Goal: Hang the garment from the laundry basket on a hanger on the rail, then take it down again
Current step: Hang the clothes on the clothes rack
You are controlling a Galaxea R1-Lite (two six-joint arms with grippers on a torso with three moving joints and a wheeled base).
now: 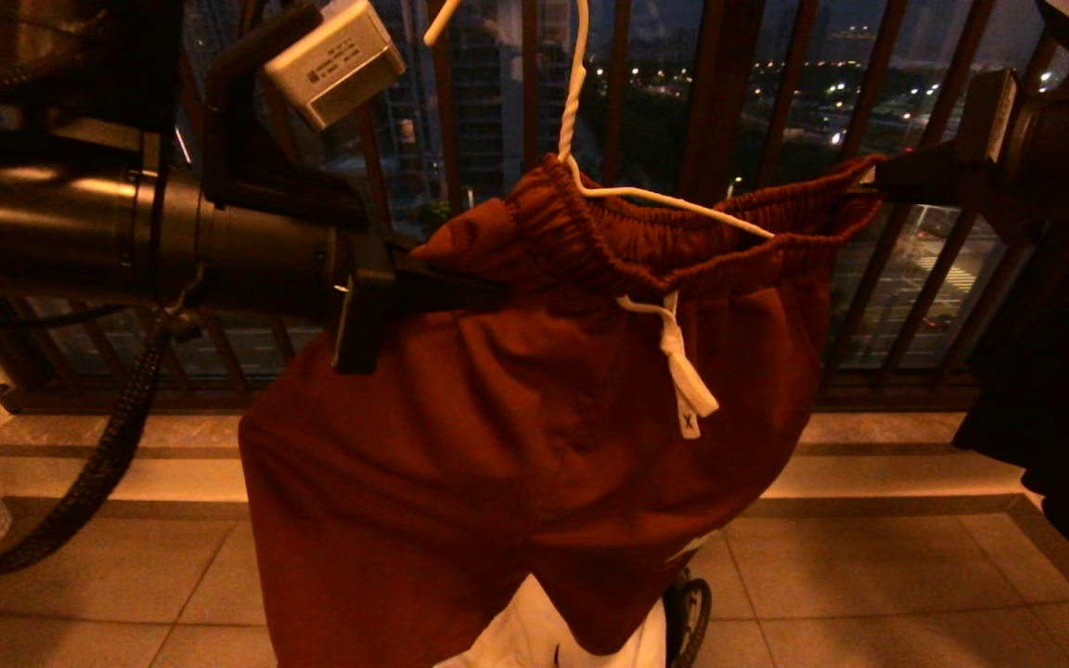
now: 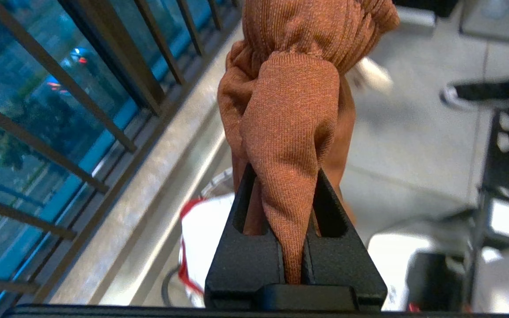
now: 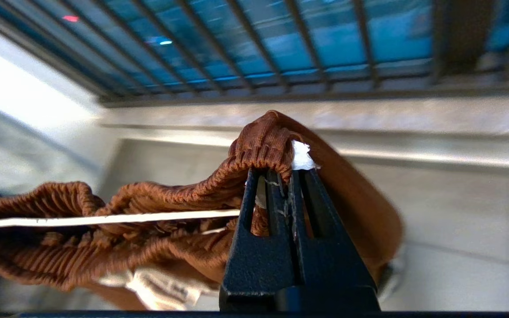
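Note:
The garment [image 1: 516,436], rust-brown shorts with a white drawstring, hangs spread between my two grippers in front of the railing. A white wire hanger [image 1: 664,197] runs through its waistband, and the neck rises out of the top of the head view. My left gripper [image 1: 497,288] [image 2: 283,172] is shut on a fold of the shorts' fabric [image 2: 290,132]. The right gripper [image 1: 873,176] [image 3: 281,172] is shut on the gathered waistband end [image 3: 259,145], beside the hanger wire [image 3: 104,218]. The laundry basket [image 1: 525,635] peeks out below the shorts, mostly hidden. The rail is out of view.
A dark brown barred railing [image 1: 720,111] stands close behind the shorts, above a stone ledge [image 1: 126,464] and tiled floor. A black garment [image 1: 1054,399] hangs at the right. In the left wrist view, a person's shoe [image 2: 480,92] is on the floor.

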